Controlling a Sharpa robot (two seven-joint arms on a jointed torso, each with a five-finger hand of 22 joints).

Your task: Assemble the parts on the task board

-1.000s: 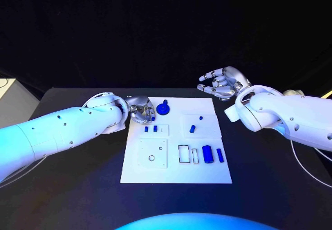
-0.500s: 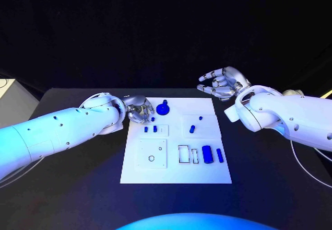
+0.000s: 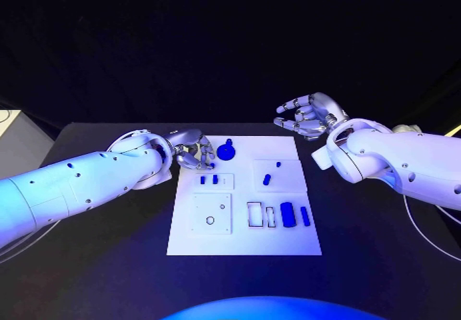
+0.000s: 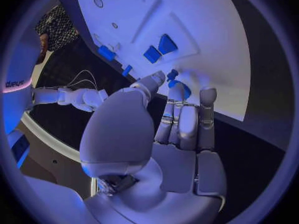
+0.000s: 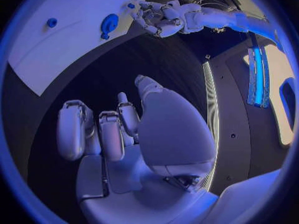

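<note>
Two hands matter: your left hand reaches for a small blue part at the white board's far-left corner; seat it squarely. Right hand hovers beyond, fingers apart, holding nothing.

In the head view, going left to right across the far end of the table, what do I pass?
Left hand over the task board's far left corner → round blue part on the board → small blue part → right hand, raised beyond the board's far right corner.
</note>
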